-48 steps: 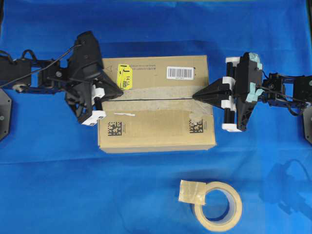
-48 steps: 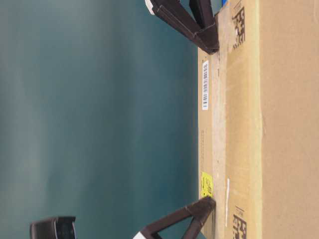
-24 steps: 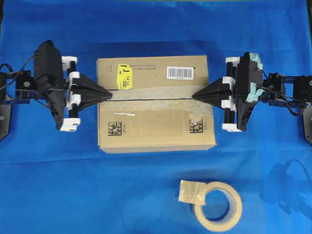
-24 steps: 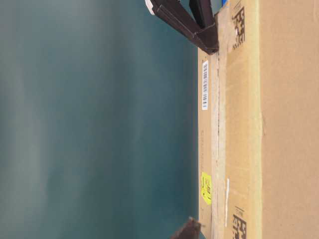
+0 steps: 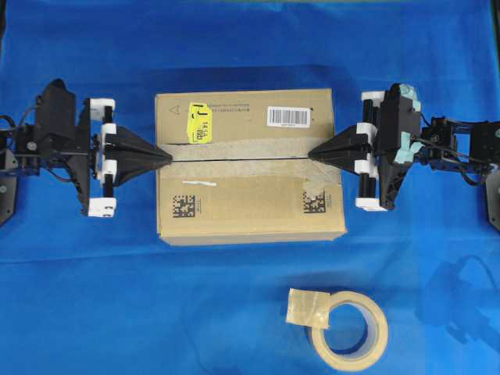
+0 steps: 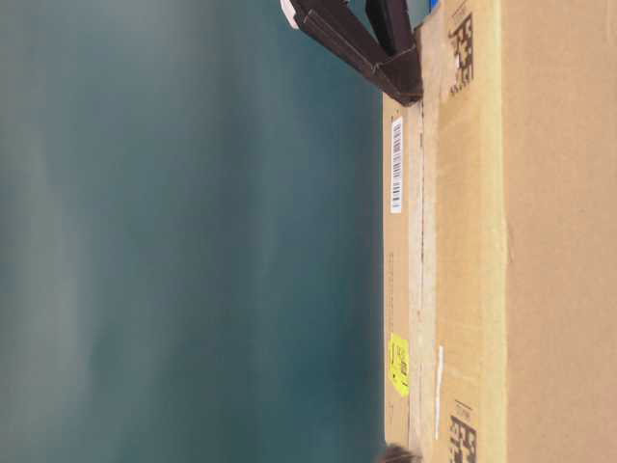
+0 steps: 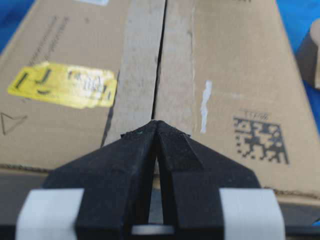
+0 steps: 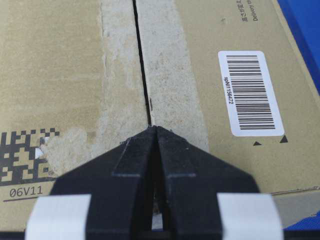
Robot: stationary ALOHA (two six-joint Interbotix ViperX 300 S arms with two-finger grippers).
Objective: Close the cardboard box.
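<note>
Cardboard box (image 5: 250, 166): lies in the middle of the blue-covered bench (image 5: 234, 312), between the two arms; its top flaps are folded flat and meet along a narrow dark seam (image 5: 242, 159) running left to right in the overhead view; strips of old pale tape flank that seam.
Markings: yellow sticker (image 5: 199, 123) on the far flap near the left end; barcode label (image 5: 289, 116) on the same flap toward the right; two square code marks (image 5: 184, 205) on the near flap, one at each end; a short white streak (image 5: 201, 183) above the left mark.
Left gripper (image 5: 166, 154): fingers (image 7: 175, 145) pressed together into one black wedge; tip at the left end of the seam, at the box edge; whether it touches the cardboard cannot be told; holds nothing.
Right gripper (image 5: 314, 154): fingers (image 8: 140, 150) likewise together, holding nothing; tip over the right end of the seam, on the box top; the table-level view shows it meeting the upper surface at the corner.
Tape roll (image 5: 348, 330): beige, lying flat on the bench near the front right, well apart from the box; a loose end folded over its rim.
</note>
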